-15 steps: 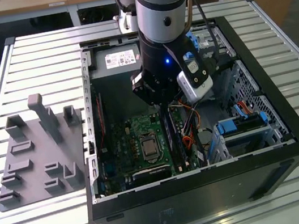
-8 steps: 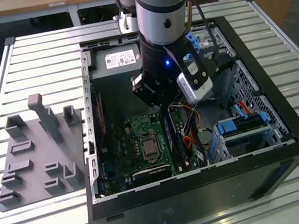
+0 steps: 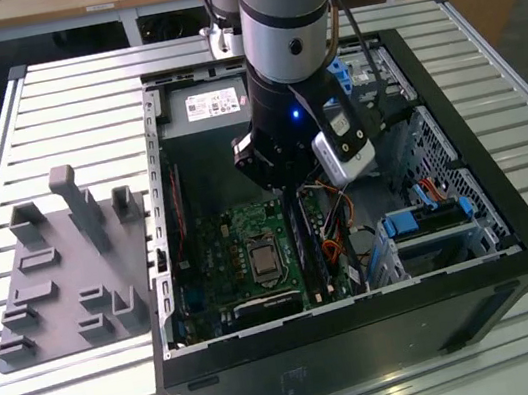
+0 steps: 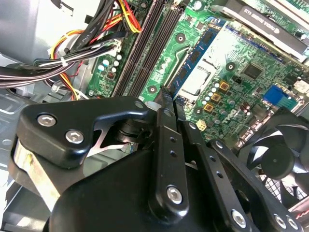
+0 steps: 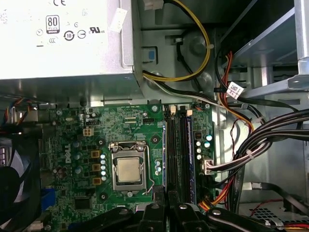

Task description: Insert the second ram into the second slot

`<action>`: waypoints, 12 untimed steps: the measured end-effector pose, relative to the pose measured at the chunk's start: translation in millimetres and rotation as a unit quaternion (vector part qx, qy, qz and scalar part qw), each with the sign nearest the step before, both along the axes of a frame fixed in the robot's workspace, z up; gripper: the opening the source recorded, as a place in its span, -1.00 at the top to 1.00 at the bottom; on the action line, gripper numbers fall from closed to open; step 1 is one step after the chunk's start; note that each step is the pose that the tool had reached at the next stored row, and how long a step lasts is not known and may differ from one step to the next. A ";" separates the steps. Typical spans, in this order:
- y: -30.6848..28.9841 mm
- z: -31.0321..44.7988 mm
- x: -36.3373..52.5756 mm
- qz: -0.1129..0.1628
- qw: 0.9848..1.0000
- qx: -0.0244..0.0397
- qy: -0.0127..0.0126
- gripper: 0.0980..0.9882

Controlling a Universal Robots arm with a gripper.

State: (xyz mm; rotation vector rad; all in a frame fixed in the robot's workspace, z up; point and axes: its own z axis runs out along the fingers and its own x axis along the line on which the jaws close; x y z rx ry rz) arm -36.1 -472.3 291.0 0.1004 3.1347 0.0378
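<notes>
Judged this as the seating stage. The second ram [image 4: 195,60] stood on edge in the mem slot next to the CPU socket [image 5: 129,170], lying along the slot, not carried in the air. The hand [image 4: 167,94] sat at the stick's near end with its fingers [image 4: 163,145] drawn close together. I couldn't tell whether they pinched the board or only bore on its top edge. Any further move, imo, called for a straight-down push with no side load, since the latches weren't readable from here. The second wrist view gave me the stick's blue face and dark chips. The first wrist view looked down on it, so the stick was a thin blue line [image 5: 164,150] running to the hand [image 5: 165,195]. The exterior view gave the context instead, w/ the arm [image 3: 287,31] reaching down into the open PC case [image 3: 516,247] on the slatted tabletop [image 3: 55,101].
</notes>
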 end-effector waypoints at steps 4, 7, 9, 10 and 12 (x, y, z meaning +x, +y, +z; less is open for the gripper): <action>0.0 -1.5 0.0 0.000 1.000 0.000 0.000 0.91; 0.0 -2.6 0.0 0.000 1.000 0.000 0.000 0.91; 0.0 -3.0 0.0 0.000 1.000 0.000 0.000 0.91; 0.0 -3.2 0.0 0.000 1.000 0.000 0.000 0.91; 0.0 -3.5 0.0 0.000 1.000 0.000 0.000 0.91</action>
